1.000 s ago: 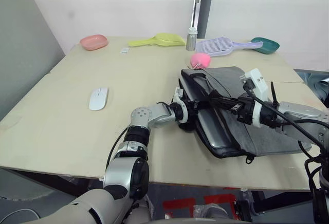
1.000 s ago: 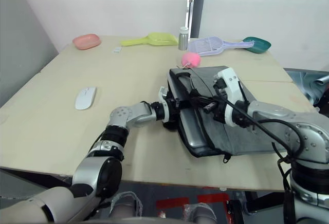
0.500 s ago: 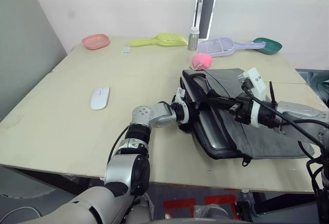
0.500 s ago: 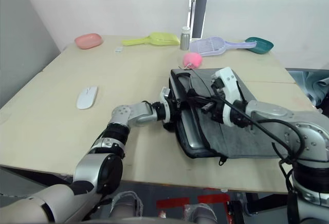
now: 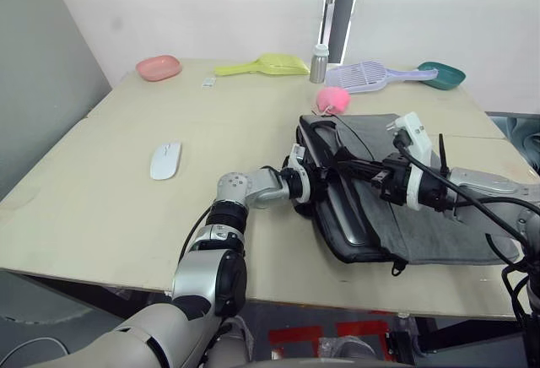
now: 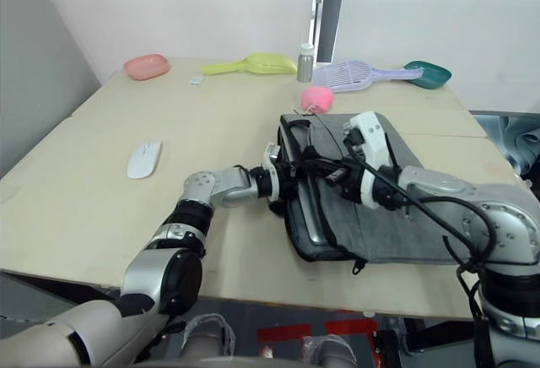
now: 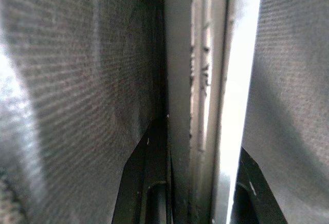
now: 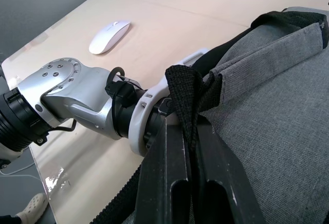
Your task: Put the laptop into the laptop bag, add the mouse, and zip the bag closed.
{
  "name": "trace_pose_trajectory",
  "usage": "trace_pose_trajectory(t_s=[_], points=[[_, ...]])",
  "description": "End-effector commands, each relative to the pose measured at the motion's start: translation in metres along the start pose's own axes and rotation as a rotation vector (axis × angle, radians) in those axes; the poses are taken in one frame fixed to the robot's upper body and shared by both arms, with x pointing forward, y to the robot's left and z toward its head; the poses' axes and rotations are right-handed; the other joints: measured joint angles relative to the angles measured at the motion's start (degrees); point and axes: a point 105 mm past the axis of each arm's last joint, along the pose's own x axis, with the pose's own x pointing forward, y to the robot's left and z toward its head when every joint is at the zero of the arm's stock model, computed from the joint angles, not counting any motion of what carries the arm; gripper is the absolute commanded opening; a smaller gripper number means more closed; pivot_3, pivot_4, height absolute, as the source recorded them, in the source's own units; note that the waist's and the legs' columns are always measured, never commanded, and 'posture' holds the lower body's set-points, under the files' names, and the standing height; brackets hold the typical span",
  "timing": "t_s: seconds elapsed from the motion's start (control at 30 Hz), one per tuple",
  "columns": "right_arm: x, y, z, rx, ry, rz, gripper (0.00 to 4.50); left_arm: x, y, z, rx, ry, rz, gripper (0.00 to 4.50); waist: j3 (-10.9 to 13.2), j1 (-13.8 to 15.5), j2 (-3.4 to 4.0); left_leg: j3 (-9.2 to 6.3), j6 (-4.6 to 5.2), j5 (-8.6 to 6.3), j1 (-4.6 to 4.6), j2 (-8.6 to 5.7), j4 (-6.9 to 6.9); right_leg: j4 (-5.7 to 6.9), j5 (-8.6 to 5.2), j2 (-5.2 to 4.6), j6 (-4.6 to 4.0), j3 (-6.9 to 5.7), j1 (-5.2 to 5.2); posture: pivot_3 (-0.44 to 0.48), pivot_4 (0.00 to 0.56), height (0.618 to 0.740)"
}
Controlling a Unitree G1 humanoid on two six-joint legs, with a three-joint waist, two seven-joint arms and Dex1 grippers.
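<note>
Left eye view: one mouse [image 5: 164, 159].

Left and right eye views: high vantage at the near edge of the table [image 5: 101, 216], facing forward and down; both take in the whole tabletop, with the laptop bag [image 5: 422, 224] right of centre and the mouse [image 5: 164, 159] to its left. Left wrist view: pressed into the bag's opening, looking along the laptop [image 7: 180, 80] edge between grey fabric walls. Right wrist view: low and close over the bag, facing the mouse [image 8: 109, 36]; it shares the bag, mouse and table with the eye views.
</note>
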Motion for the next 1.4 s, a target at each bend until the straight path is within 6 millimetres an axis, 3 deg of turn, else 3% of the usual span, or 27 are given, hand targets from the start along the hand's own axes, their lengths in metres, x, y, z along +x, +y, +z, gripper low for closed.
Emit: trace_pose_trajectory(t_s=[0.03, 0.17, 0.2, 0.5, 0.73, 0.83, 1.0, 1.13, 1.23, 1.4], points=[[-0.004, 0.005, 0.008, -0.022, -0.032, 0.022, 0.01, 0.023, -0.042, -0.021, 0.045, 0.09, -0.162, 0.35, 0.0, 0.0, 0.0, 0.0, 0.0, 0.0, 0.0, 0.0, -0.01, -0.02, 0.0, 0.0, 0.0, 0.0, 0.0, 0.0, 0.15, 0.74], [-0.007, -0.001, 0.01, -0.031, -0.028, 0.002, 0.01, 0.014, -0.037, -0.018, 0.085, 0.092, -0.128, 0.35, 0.0, 0.08, 0.0, 0.0, 0.0, 0.0, -0.01, 0.0, -0.06, -0.07, 0.01, 0.0, 0.01, -0.02, 0.0, 0.0, 0.15, 0.74], [-0.007, -0.002, 0.01, -0.033, -0.027, -0.002, 0.0, 0.013, -0.036, -0.018, 0.092, 0.091, -0.123, 1.33, 0.0, 0.11, 0.0, 0.0, 0.0, 0.0, -0.03, 0.0, -0.05, -0.08, 0.01, -0.01, 0.02, -0.02, 0.0, 0.0, 0.15, 0.74], [-0.008, -0.008, 0.012, -0.041, -0.021, -0.008, 0.0, 0.003, -0.045, -0.01, 0.19, 0.07, -0.114, 4.45, 0.0, 0.09, 0.0, 0.0, 0.01, 0.0, -0.02, -0.02, -0.04, -0.09, 0.03, -0.02, 0.04, -0.01, 0.0, 0.0, 0.15, 0.74], [-0.011, -0.013, 0.011, -0.044, -0.018, -0.016, 0.0, -0.011, -0.049, -0.002, 0.245, 0.057, -0.092, 4.45, 0.0, 0.06, 0.0, 0.0, 0.03, 0.0, -0.04, -0.02, -0.04, -0.1, 0.02, -0.02, 0.04, -0.01, 0.0, 0.0, 0.15, 0.74], [-0.015, -0.019, 0.013, -0.046, -0.017, -0.033, 0.0, -0.041, -0.05, 0.015, 0.299, 0.018, -0.047, 4.45, 0.0, -0.03, 0.0, 0.0, 0.04, 0.0, -0.05, -0.02, -0.03, -0.1, 0.02, -0.02, 0.03, -0.02, 0.0, 0.0, 0.15, 0.74], [-0.016, -0.022, 0.012, -0.05, -0.013, -0.038, 0.0, -0.068, -0.054, 0.011, 0.423, 0.056, 0.008, 4.45, 0.0, -0.3, 0.02, 0.0, 0.04, 0.0, -0.04, -0.02, -0.05, -0.12, 0.01, -0.02, 0.02, -0.03, 0.0, 0.0, 0.15, 0.74], [-0.015, -0.023, 0.011, -0.049, -0.013, -0.038, 0.0, -0.102, -0.057, 0.02, 0.491, 0.024, 0.049, 4.45, 0.0, -0.31, 0.01, 0.0, 0.04, 0.0, -0.04, -0.04, -0.06, -0.14, -0.15, -0.04, -0.26, -0.03, 0.01, 0.0, 0.15, 0.74], [-0.014, -0.023, 0.01, -0.044, -0.014, -0.032, 0.0, -0.137, -0.069, 0.024, 0.601, -0.009, 0.062, 4.45, 0.0, -0.9, 0.02, 0.0, 0.04, 0.0, -0.01, -0.03, -0.09, -0.13, -0.19, -0.03, -0.33, -0.02, 0.0, 0.0, 0.15, 0.74], [-0.006, -0.019, 0.002, -0.023, -0.005, -0.006, 0.0, -0.183, -0.091, 0.012, 0.874, -0.035, 0.069, 4.45, -0.01, -1.4, 0.06, 0.02, 0.02, 0.0, 0.0, -0.02, -0.25, -0.25, -0.35, -0.02, -0.6, -0.09, 0.0, 0.0, 0.15, 0.74]])
